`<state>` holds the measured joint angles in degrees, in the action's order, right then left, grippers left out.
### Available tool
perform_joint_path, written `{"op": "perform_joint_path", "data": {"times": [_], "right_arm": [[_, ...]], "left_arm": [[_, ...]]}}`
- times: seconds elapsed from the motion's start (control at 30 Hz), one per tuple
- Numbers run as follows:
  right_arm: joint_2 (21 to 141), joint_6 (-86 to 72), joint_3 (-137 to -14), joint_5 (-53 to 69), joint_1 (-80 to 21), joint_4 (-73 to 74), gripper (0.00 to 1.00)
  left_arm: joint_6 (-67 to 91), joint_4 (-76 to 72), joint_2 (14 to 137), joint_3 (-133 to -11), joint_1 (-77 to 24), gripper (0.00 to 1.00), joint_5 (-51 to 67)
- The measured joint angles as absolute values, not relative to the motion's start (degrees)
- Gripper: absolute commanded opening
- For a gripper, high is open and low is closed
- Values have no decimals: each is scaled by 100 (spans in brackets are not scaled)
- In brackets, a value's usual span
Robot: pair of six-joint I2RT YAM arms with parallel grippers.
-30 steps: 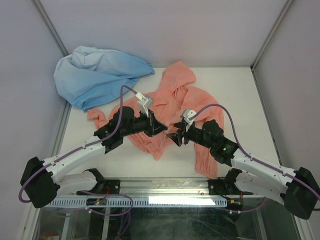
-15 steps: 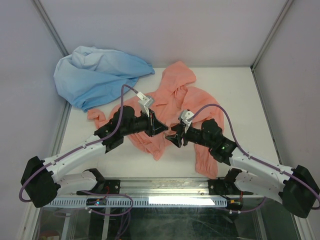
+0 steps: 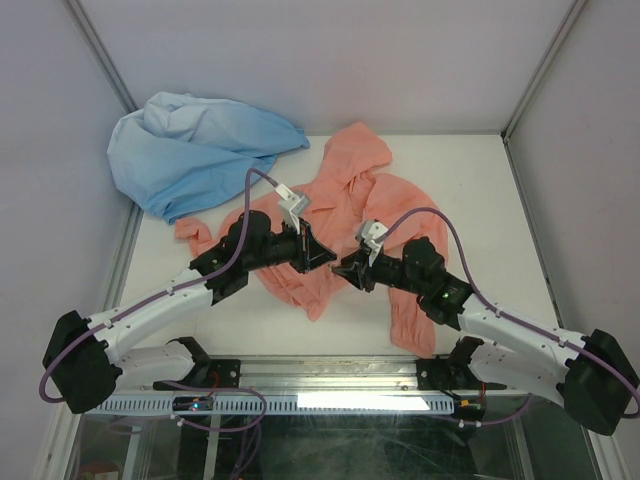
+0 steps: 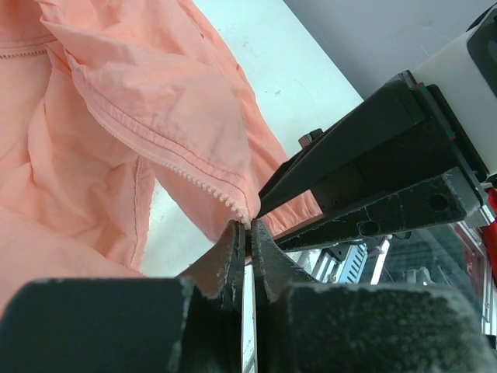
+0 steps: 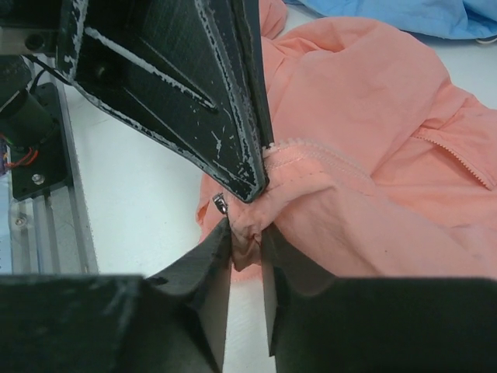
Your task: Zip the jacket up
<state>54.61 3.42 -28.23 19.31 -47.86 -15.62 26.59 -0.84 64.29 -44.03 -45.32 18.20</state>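
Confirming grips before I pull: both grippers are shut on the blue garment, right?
Not the blue garment. The left gripper and right gripper are both shut on the jacket; each wrist view shows its pink fabric pinched.

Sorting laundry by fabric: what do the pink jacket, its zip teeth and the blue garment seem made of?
The jacket: thin matte woven cloth, maybe nylon; fine creases, limp drape. Its zip teeth: small, pale pink, unshiny, probably plastic. The blue garment: soft matte cloth, heaped in loose folds; fibre unclear.
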Motion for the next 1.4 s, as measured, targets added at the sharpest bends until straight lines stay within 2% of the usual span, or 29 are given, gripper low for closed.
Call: {"op": "perform_joint_path", "data": {"times": [0.1,0.13,0.23,0.33,0.37,0.6,0.87,1.07,1.4], "right_arm": [[5516,336,-2836,1975,-4783,-1579,1],[5524,329,-2838,1986,-4779,-1586,0],[5529,294,-2836,2012,-4737,-1597,0],[5529,246,-2829,2021,-4659,-1603,0],[5527,217,-2823,2021,-4622,-1601,0],[5179,-54,-2305,1846,-4390,-1680,0],[4611,-351,-1656,1608,-4368,-1734,0],[4569,-427,-1605,1542,-4368,-1763,0],[4372,-495,-1540,1540,-4368,-1813,0]], "left_arm": [[2633,-23,6429,-4445,-4532,0,1817],[2630,-1,6431,-4456,-4532,0,1817],[2628,30,6431,-4464,-4532,8,1806],[2626,104,6416,-4469,-4532,28,1717],[2604,158,6401,-4469,-4532,31,1669],[2589,1066,6156,-4635,-4532,45,1177],[2613,2375,6493,-4672,-4720,48,786],[2609,3098,7332,-4692,-5310,48,425],[2202,3968,8838,-5492,-6051,47,-582]]}}
